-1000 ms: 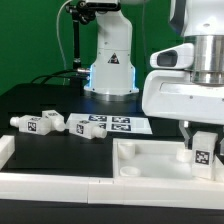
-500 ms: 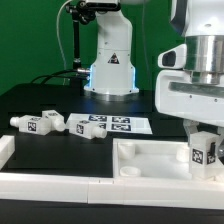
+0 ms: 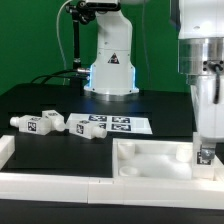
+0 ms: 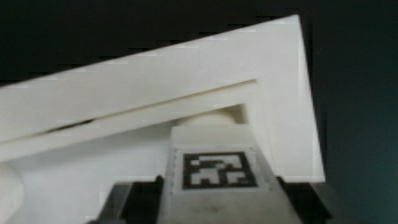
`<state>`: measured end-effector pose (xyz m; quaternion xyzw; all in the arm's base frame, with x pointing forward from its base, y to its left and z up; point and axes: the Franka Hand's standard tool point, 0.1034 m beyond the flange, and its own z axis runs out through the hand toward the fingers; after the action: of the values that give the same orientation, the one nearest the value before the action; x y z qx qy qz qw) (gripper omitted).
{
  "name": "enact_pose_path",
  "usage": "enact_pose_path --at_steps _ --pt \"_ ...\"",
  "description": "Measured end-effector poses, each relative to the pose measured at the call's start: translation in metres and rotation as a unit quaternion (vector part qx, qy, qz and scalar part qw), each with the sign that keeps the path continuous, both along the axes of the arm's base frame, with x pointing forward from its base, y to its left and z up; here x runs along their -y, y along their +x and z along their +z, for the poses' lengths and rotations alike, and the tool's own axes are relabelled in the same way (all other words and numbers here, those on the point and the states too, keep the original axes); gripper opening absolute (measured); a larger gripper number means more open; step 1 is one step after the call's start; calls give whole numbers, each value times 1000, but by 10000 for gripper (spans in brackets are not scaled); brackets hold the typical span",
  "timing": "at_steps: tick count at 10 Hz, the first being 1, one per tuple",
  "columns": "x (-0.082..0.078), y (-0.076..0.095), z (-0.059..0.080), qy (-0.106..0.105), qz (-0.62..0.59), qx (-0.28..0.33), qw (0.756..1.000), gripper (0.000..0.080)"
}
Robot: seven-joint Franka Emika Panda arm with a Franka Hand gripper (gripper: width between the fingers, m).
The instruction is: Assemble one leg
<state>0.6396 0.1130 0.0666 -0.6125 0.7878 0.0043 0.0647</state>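
Wrist view: gripper [image 4: 210, 205] clamped on one tagged white leg [image 4: 214, 165], held upright at a corner of the white tray-shaped part [image 4: 160, 80]. Exterior view: three more legs [image 3: 36, 122] lie on the black tabletop [image 3: 40, 100] beside the marker board [image 3: 115, 125].

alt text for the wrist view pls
Close-up of the gripper holding a white leg with a square black-and-white marker tag, right over a corner of the white tabletop. Black table shows behind.

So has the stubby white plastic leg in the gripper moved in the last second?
Not from its spot. The stubby white plastic leg has only turned with the gripper, still over the corner of the white tray-shaped tabletop, judged in the exterior view.
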Motion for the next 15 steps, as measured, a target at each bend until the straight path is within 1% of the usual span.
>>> enact_pose_path --at_steps 2,3,4,5,6,7,8,10,11,12,13,14,15 --pt "0 0 0 -3 29 2 1000 284" --pt "-1 0 1 -13 119 13 993 519" --pt "-1 2 3 -26 220 32 975 519" --pt "4 4 7 -43 329 55 942 623" --pt "6 1 9 -49 374 59 924 623" --pt "6 1 8 -54 399 59 913 646" --pt "7 1 7 -58 424 59 902 646" --pt "9 1 7 -72 493 59 865 649" --pt "8 1 5 -93 587 54 802 649" --pt "8 -1 1 -103 654 49 748 649" --pt "9 -1 2 -99 624 49 773 649" --pt "9 -1 2 -99 620 48 777 548" --pt "9 -1 1 -99 618 48 779 411"
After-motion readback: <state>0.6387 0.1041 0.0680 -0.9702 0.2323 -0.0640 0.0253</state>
